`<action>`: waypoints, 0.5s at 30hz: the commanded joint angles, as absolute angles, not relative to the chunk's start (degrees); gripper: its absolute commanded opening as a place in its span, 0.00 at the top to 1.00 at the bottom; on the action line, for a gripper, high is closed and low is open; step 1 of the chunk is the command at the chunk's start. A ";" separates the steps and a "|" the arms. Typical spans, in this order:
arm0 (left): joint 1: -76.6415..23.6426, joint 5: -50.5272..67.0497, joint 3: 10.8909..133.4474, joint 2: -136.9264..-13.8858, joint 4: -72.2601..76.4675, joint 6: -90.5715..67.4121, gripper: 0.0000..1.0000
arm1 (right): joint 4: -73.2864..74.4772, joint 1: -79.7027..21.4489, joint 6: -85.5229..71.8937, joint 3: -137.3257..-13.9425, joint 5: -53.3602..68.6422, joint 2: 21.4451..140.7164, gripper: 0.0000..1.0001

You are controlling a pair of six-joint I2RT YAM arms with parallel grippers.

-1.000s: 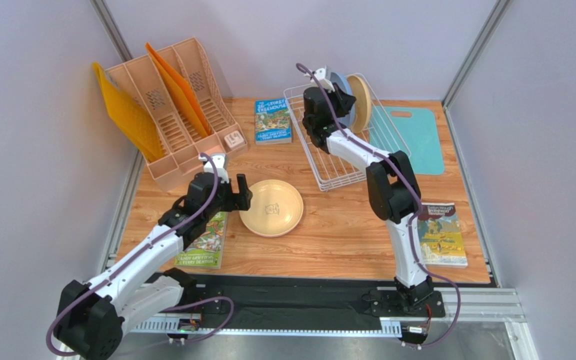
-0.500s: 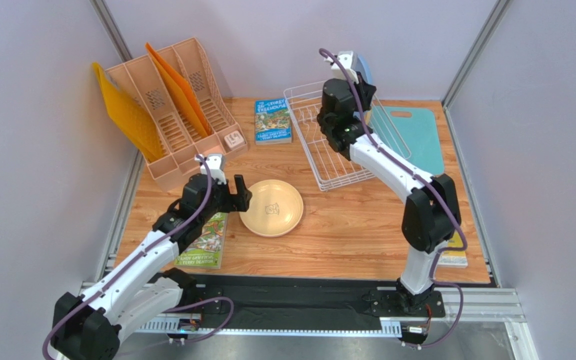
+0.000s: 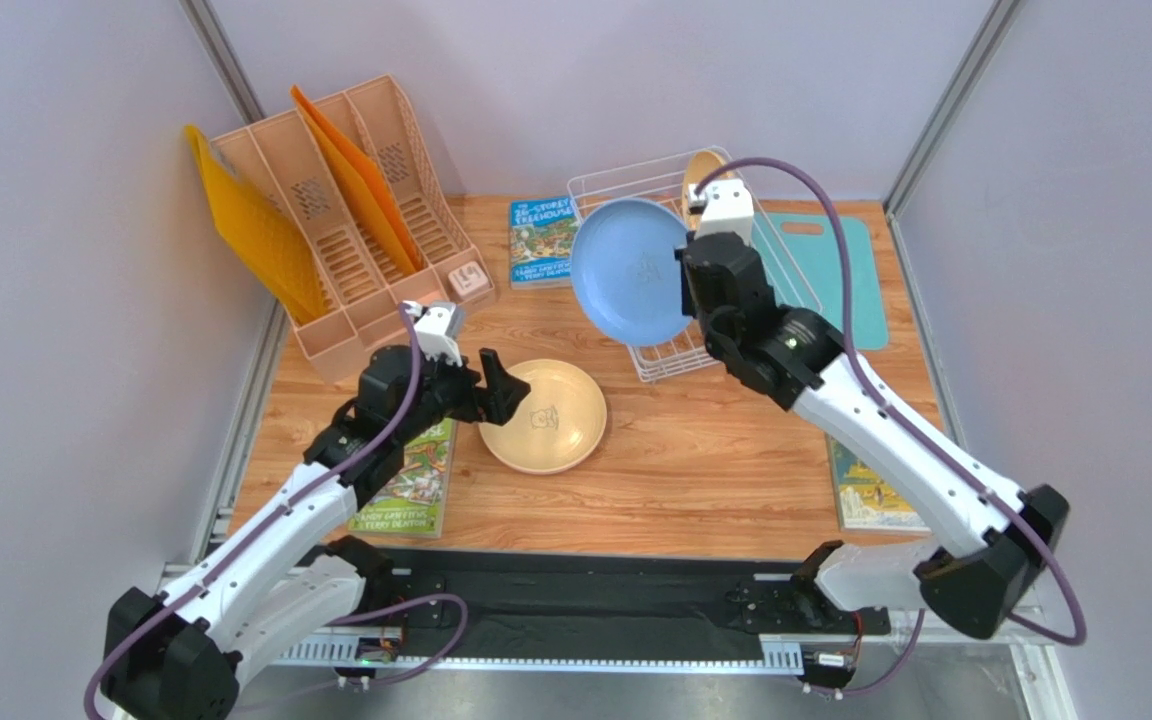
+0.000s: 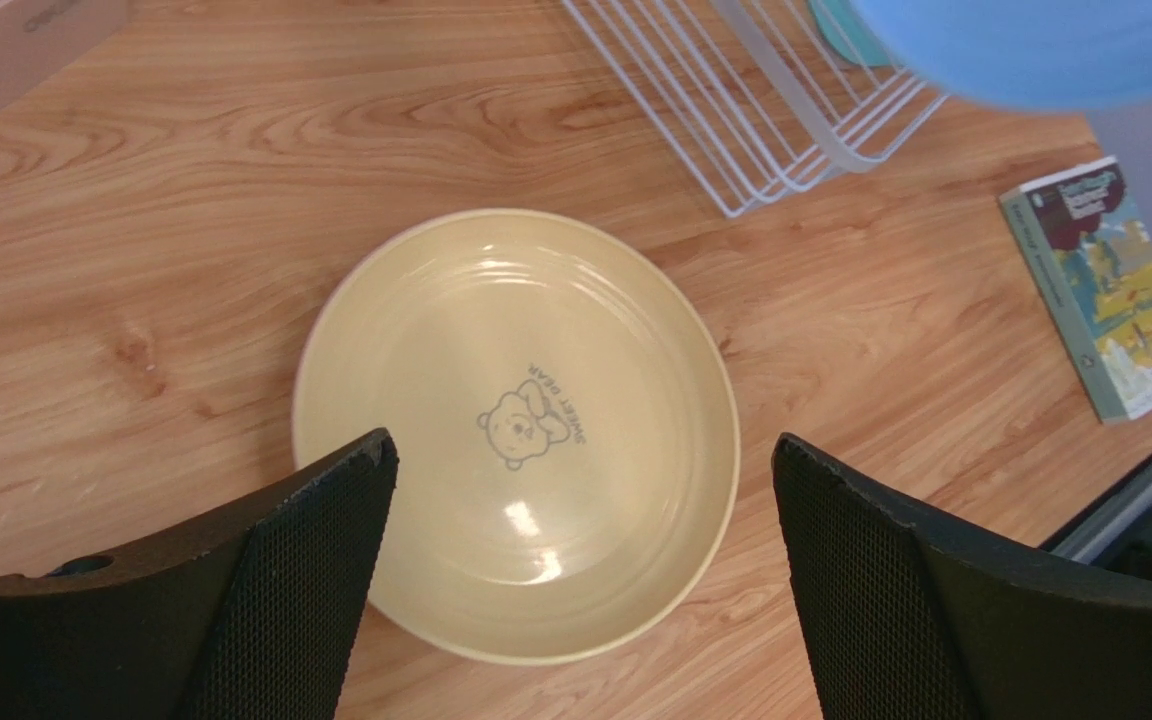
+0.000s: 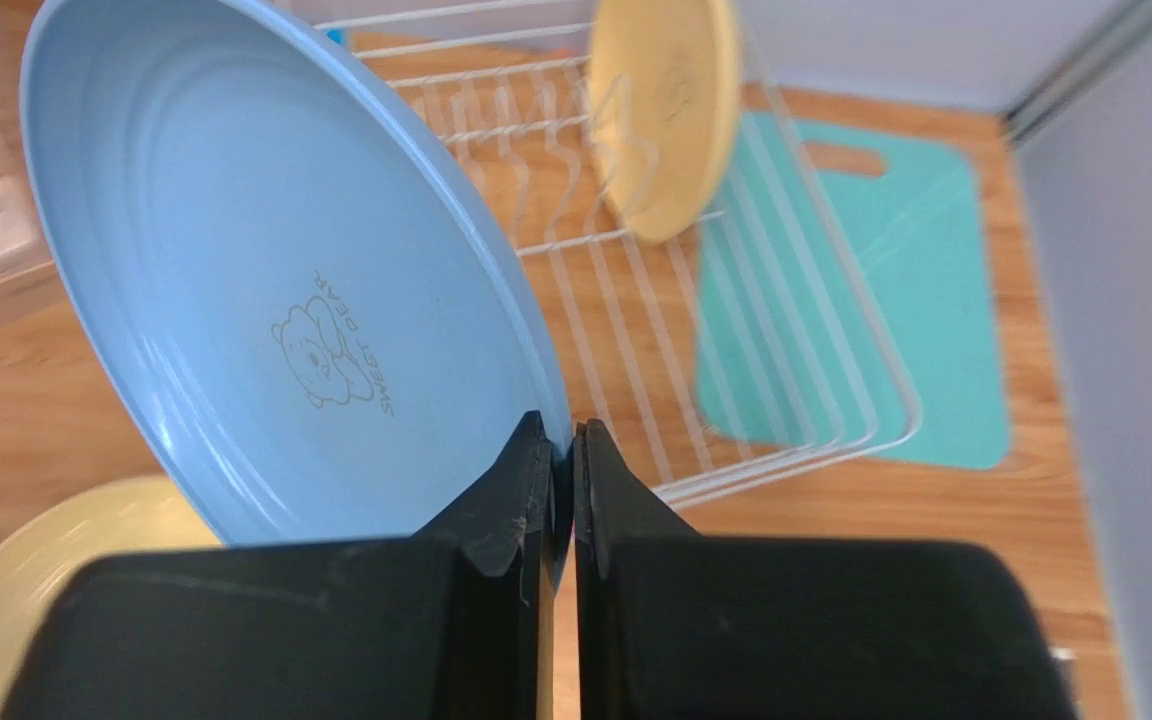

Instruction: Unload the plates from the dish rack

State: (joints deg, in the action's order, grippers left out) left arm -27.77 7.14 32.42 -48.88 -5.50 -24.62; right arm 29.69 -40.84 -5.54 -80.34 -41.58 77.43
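Noted: right end effector (image 5: 560,450) has its fingers together, clamped on the rim of the round matte blue plate (image 5: 267,300). That plate is tilted, off the wooden worktop (image 3: 687,465), over the 9 o'clock side of the white wire dish rack (image 3: 654,360). A tan-yellow round plate (image 5: 668,113) stands upright at the rack's 12 o'clock end. A second tan-yellow plate (image 3: 545,416) lies flat on the worktop. The left end effector (image 4: 582,450), fingers wide apart and empty, is at its 9 o'clock rim.

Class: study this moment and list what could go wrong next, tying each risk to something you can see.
1. The right claw pinches the blue plate by its rim only, tilted in mid-air; it could slip.
2. The open left claw hovers over the yellow plate; a plate lowered there could strike it.
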 commanded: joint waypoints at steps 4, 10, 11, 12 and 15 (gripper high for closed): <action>-28.04 12.74 31.64 -50.89 3.86 -27.24 0.02 | 32.44 -42.27 -23.54 -69.44 -19.79 66.02 0.99; -28.04 13.45 29.18 -49.75 7.99 -28.74 0.03 | 29.36 -43.50 -28.38 -64.25 -13.63 64.16 0.99; -28.04 13.53 28.83 -49.14 8.78 -29.00 0.04 | 29.09 -43.68 -28.48 -63.99 -13.10 64.25 0.99; -27.95 13.36 28.39 -48.78 9.05 -29.09 0.04 | 28.40 -43.68 -29.09 -63.64 -12.23 64.34 0.99; -27.95 13.10 28.04 -47.99 8.88 -29.27 0.05 | 26.55 -43.68 -29.97 -62.49 -10.55 64.34 0.99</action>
